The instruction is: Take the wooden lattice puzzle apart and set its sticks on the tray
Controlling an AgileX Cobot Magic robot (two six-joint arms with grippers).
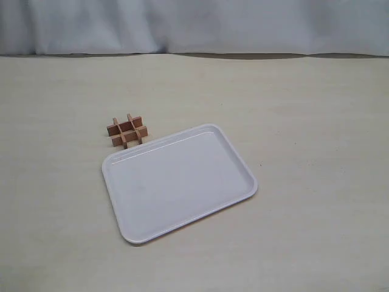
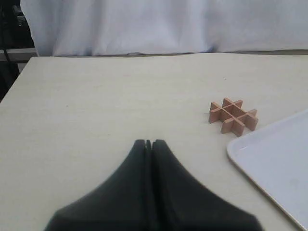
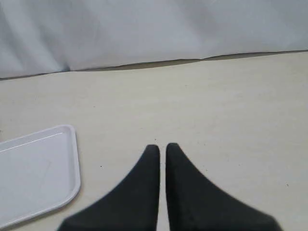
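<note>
The wooden lattice puzzle is a small reddish-brown hash-shaped grid, whole, lying on the table just off the far left corner of the white tray. The tray holds nothing. In the left wrist view the puzzle lies ahead and to one side of my left gripper, well apart from it, next to the tray. That gripper is shut and empty. My right gripper is shut with a hairline gap and nothing in it, over bare table beside the tray. Neither gripper shows in the exterior view.
A pale cloth backdrop hangs along the far edge of the beige table. In the left wrist view the table's side edge shows, with dark equipment beyond it.
</note>
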